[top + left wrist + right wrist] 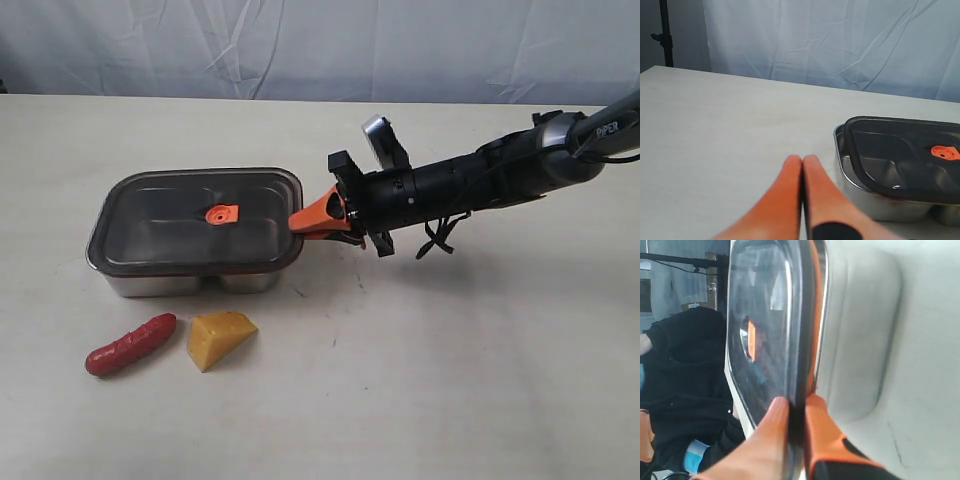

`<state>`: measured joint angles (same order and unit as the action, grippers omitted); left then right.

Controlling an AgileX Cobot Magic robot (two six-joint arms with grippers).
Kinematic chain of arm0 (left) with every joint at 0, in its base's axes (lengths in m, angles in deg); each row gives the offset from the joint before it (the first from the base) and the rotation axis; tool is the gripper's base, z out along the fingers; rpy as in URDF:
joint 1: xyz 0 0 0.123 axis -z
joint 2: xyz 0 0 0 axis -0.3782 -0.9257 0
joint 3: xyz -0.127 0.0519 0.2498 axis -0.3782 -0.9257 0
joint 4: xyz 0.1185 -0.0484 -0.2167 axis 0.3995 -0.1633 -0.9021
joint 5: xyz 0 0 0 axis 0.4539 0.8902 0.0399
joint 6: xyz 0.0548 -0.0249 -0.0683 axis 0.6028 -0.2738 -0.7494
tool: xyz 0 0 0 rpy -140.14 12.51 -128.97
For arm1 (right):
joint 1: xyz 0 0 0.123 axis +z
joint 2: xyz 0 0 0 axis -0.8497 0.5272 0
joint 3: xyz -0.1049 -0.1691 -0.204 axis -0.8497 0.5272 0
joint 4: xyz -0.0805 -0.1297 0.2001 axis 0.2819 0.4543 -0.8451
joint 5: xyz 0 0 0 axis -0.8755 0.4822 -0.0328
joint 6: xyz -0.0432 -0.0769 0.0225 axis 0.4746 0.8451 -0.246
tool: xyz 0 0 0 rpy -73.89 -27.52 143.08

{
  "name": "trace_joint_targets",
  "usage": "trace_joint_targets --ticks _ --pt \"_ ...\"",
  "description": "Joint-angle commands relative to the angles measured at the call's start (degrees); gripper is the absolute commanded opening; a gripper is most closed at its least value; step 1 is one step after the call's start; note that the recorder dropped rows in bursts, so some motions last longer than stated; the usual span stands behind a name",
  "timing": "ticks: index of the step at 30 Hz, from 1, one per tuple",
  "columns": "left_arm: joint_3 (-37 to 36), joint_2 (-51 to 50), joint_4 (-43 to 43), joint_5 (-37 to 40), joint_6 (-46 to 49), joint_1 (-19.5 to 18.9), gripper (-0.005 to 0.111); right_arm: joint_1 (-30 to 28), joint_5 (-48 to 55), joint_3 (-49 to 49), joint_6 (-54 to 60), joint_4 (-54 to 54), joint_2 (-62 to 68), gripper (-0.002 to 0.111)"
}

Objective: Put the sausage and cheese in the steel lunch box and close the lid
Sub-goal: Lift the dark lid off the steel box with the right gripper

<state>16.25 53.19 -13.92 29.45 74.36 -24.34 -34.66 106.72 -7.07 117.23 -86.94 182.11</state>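
atop steel lunch box (180, 284), lid (165, 218) covering it, sausage (130, 344), cheese (220, 338) outside

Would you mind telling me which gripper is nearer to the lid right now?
The right. The right gripper is clamped on the edge of the lid; the left gripper sits shut, short of the steel lunch box, touching nothing.

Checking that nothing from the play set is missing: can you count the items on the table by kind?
toy food: 2 (sausage, cheese)
steel lunch box: 1
lid: 1
total: 4
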Motion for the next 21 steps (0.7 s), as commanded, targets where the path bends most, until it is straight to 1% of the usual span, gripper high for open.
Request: trace_joint_targets --ticks 1,5,13,16,21 --pt "-0.2 0.2 -0.3 -0.1 0.0 -0.2 0.0 -0.2 3.7 -0.3 1.0 -0.2 -0.3 -0.001" --pt "-0.2 0.2 -0.3 -0.1 0.0 -0.2 0.0 -0.2 4.4 -0.3 2.4 -3.3 -1.1 -0.001" --pt "-0.2 0.2 -0.3 -0.1 0.0 -0.2 0.0 -0.2 4.7 -0.3 3.5 -6.1 -1.1 -0.001" --pt "-0.2 0.2 -0.3 -0.1 0.0 -0.2 0.0 -0.2 6.7 -0.3 5.5 -7.8 -1.1 -0.001" --pt "-0.2 0.2 -0.3 -0.1 0.0 -0.2 0.0 -0.2 6.5 -0.3 7.8 -9.3 -2.6 -0.001"
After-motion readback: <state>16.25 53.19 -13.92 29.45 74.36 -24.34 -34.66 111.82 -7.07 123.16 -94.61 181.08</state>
